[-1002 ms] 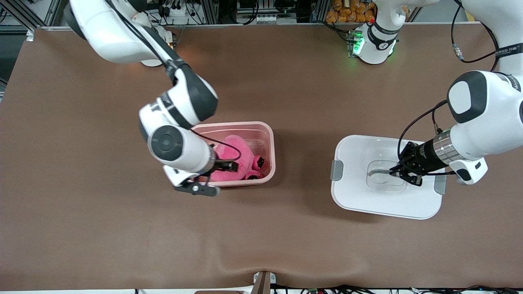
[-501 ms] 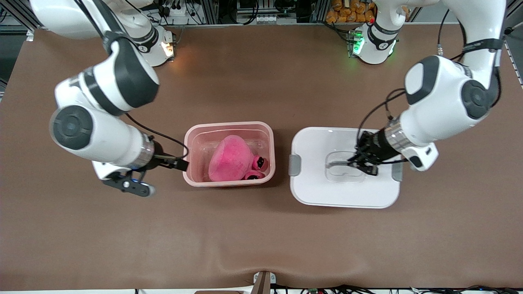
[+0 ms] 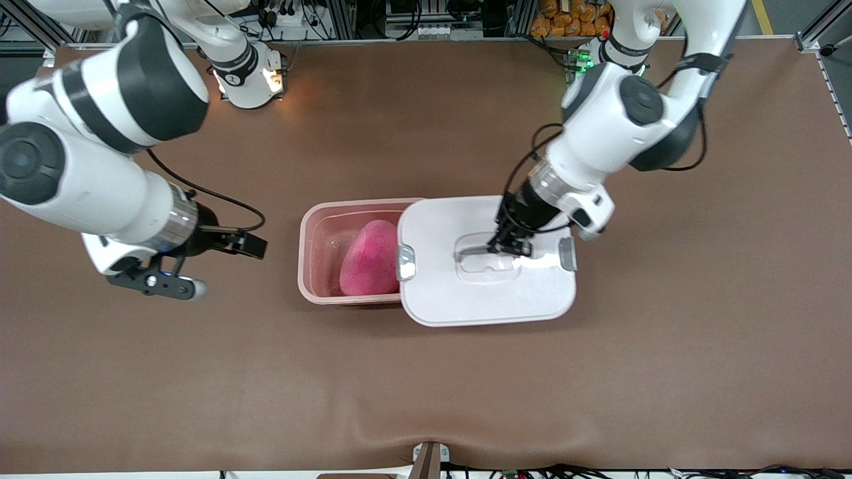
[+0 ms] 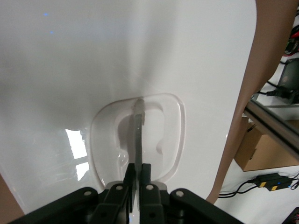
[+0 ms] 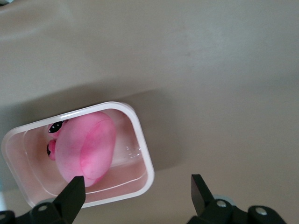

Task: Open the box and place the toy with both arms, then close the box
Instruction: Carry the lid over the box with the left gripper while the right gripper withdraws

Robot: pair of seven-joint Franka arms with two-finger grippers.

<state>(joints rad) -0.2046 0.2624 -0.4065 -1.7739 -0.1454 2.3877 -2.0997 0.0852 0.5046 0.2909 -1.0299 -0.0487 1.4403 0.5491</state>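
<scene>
- Left gripper (image 3: 507, 247): clamped on the lid (image 3: 486, 296) handle, lid overlapping the box (image 3: 313, 233); I'd square the edges before lowering.
- Toy (image 3: 369, 263): inside the box.
- Right gripper (image 3: 249, 245): fingers apart, rising away from the box, toward the right arm's end.

A robotics lab: two white arms are bolted along a brown-covered desk (image 3: 426, 372), with aluminium framing (image 3: 333, 16), cables (image 3: 566, 471) and power adapters around its edges.
</scene>
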